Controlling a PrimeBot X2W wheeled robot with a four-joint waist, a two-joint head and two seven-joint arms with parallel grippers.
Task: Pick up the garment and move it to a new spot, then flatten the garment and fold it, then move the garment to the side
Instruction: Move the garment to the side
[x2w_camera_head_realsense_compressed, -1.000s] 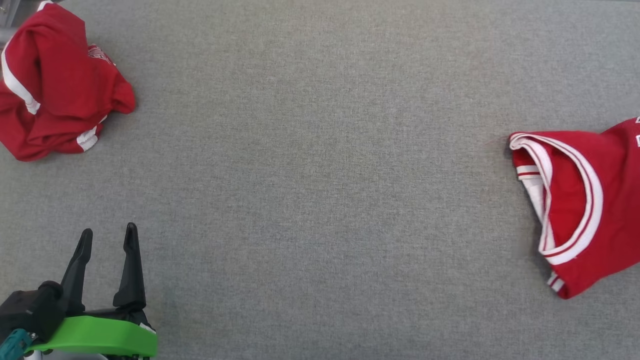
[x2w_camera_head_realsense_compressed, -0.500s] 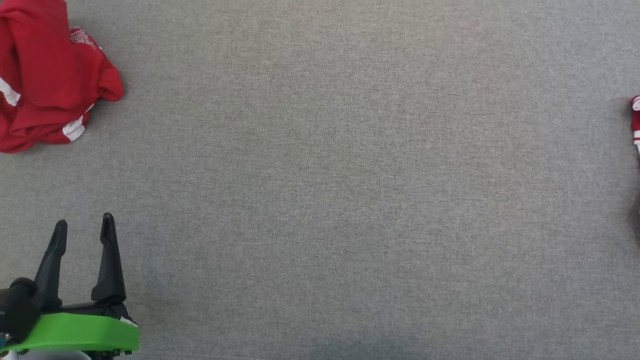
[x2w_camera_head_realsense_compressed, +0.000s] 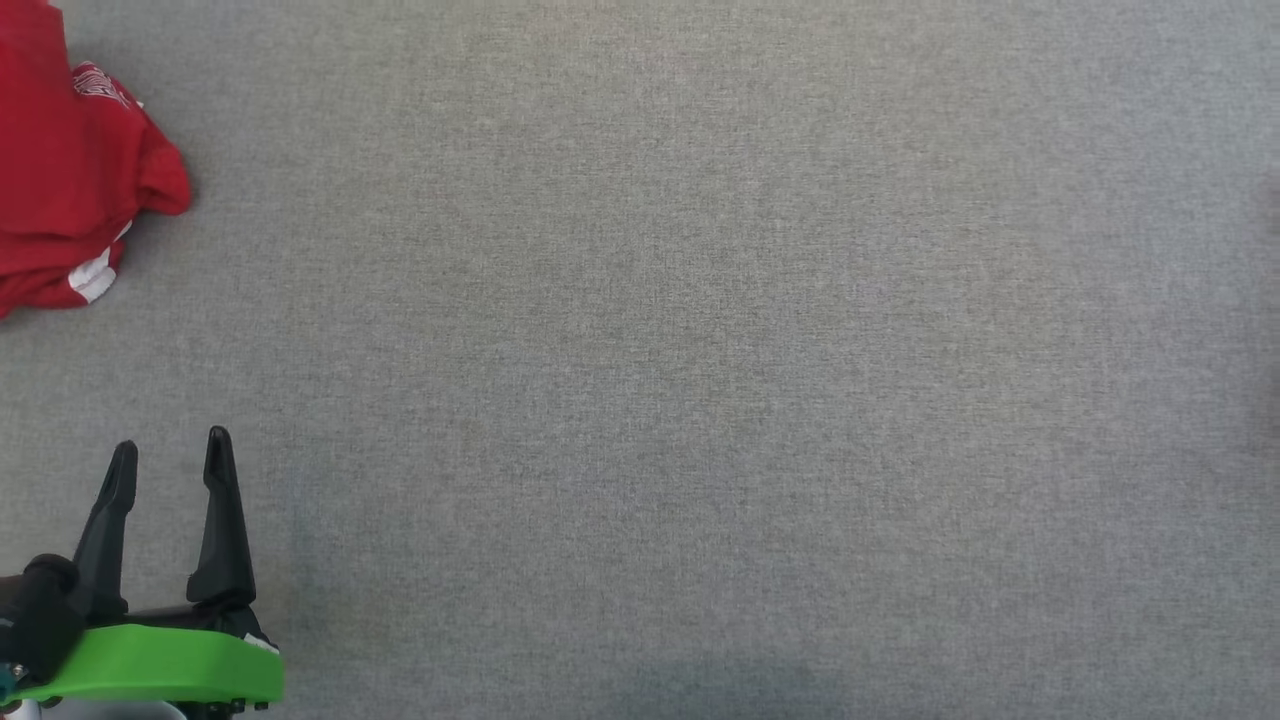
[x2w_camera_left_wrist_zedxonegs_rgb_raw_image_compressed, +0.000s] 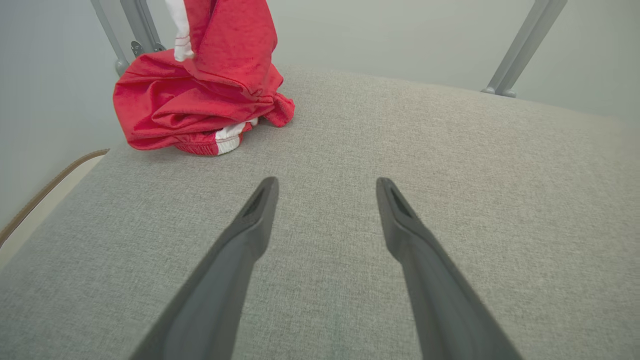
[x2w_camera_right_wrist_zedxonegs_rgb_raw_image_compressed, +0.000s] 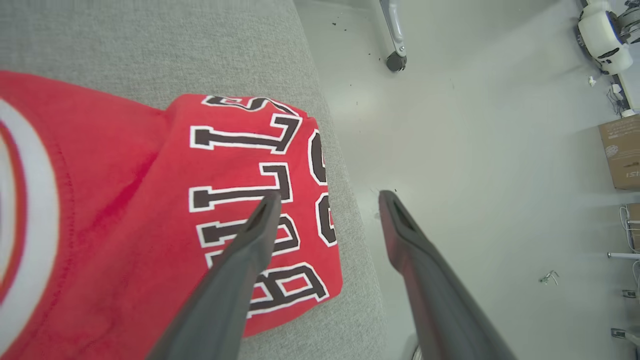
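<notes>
We saw matt, coarse-woven grey cloth covering the table; the shirt at ten o'clock was soft red cloth.

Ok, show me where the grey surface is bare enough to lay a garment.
Bare: the middle of the grey surface, between the crumpled red garment at the far left corner and the folded red jersey at the right edge; also ahead of the left gripper. Crowded: those two ends.

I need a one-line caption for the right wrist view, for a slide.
Open right tool over a folded red jersey with black lettering, at the edge of the grey table.
</notes>
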